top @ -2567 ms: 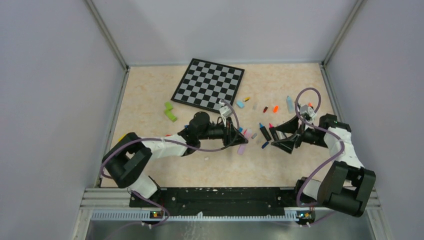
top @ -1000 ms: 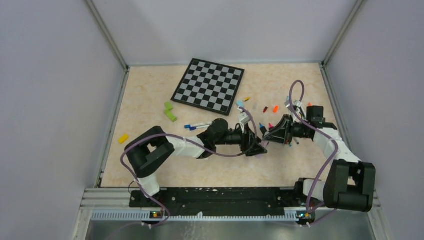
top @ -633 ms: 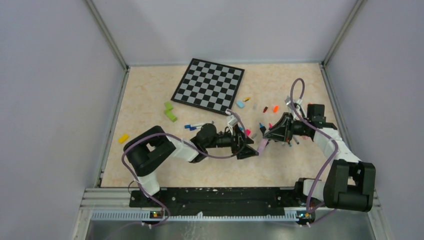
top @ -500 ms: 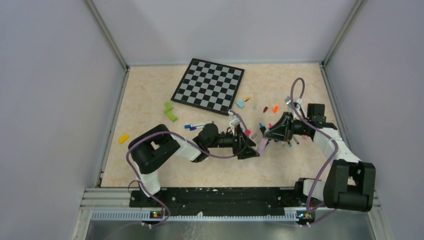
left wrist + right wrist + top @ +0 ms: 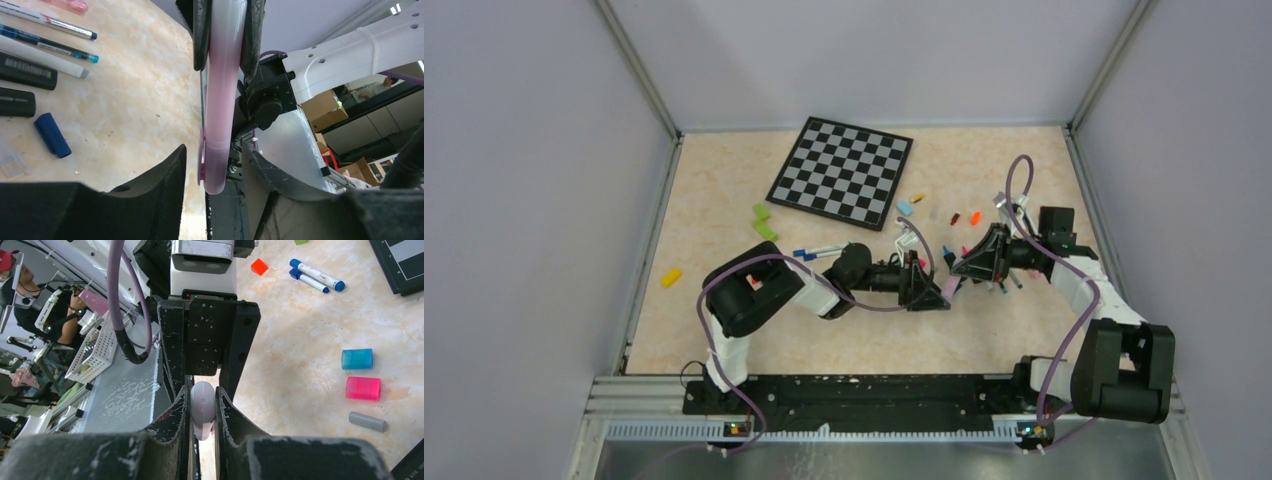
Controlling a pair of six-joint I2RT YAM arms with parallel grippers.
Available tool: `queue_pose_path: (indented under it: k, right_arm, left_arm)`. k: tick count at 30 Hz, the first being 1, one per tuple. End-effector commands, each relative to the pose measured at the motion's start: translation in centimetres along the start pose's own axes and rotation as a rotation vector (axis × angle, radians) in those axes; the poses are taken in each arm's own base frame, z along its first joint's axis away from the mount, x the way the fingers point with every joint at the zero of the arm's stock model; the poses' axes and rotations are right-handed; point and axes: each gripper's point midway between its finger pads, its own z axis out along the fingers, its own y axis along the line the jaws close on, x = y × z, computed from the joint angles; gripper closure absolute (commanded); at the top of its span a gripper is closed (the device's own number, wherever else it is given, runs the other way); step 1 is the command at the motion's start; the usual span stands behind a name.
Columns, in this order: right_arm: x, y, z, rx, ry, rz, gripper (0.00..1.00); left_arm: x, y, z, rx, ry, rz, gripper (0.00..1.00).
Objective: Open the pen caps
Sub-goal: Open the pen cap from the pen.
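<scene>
A lilac pen [image 5: 949, 289] hangs above the table between the two arms, and my right gripper [image 5: 962, 272] is shut on its barrel [image 5: 202, 407]. In the left wrist view the pen [image 5: 222, 90] runs down from the right fingers [image 5: 201, 35] to its darker purple cap [image 5: 215, 170]. My left gripper [image 5: 214, 150] straddles that cap end, open, with a clear gap on its left side and the other finger close beside the cap. Loose pen caps lie on the table: cyan [image 5: 357, 359], pink [image 5: 363, 388], grey [image 5: 367, 421] and blue [image 5: 52, 135].
Black markers [image 5: 25, 75] and thin pens [image 5: 50, 45] lie just beyond the grippers. Two blue-capped markers [image 5: 819, 251] lie left of the left wrist. The checkered board [image 5: 842, 168] lies at the back, with green blocks [image 5: 764, 225] and a yellow block [image 5: 670, 277] to the left.
My left gripper has slid right up to the pen's free end and its jaws have opened around the cap. The right gripper has closed on the pen.
</scene>
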Motion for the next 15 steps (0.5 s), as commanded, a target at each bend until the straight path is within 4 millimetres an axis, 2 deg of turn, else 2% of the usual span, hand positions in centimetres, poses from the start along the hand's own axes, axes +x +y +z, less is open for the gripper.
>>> queue_pose_path:
  k: [1, 3, 6, 9, 12, 15]
  right_arm:
    - [-0.3, 1.2, 0.2, -0.073, -0.017, -0.024, 1.00]
    - [-0.4, 1.2, 0.2, -0.072, -0.017, -0.028, 1.00]
    - [-0.5, 0.9, 0.2, -0.056, -0.012, -0.038, 1.00]
    - [-1.8, 0.6, 0.1, -0.042, -0.008, -0.041, 1.00]
    - [-4.1, 1.3, -0.3, -0.053, -0.030, -0.046, 1.00]
    - [-7.4, 1.8, -1.0, -0.028, -0.052, -0.079, 1.00]
  left_arm:
    - [-0.9, -1.7, 0.8, 0.084, -0.004, 0.042, 0.56]
    - [-0.5, -1.5, 0.8, 0.085, 0.012, 0.033, 0.66]
    - [0.1, -1.4, 0.8, 0.091, 0.041, 0.013, 0.89]
    - [0.8, -1.2, 0.6, 0.088, 0.073, -0.004, 1.00]
    - [1.5, -1.3, 0.2, 0.076, 0.108, -0.013, 1.00]
    - [2.1, -1.4, -0.5, 0.059, 0.139, 0.007, 1.00]
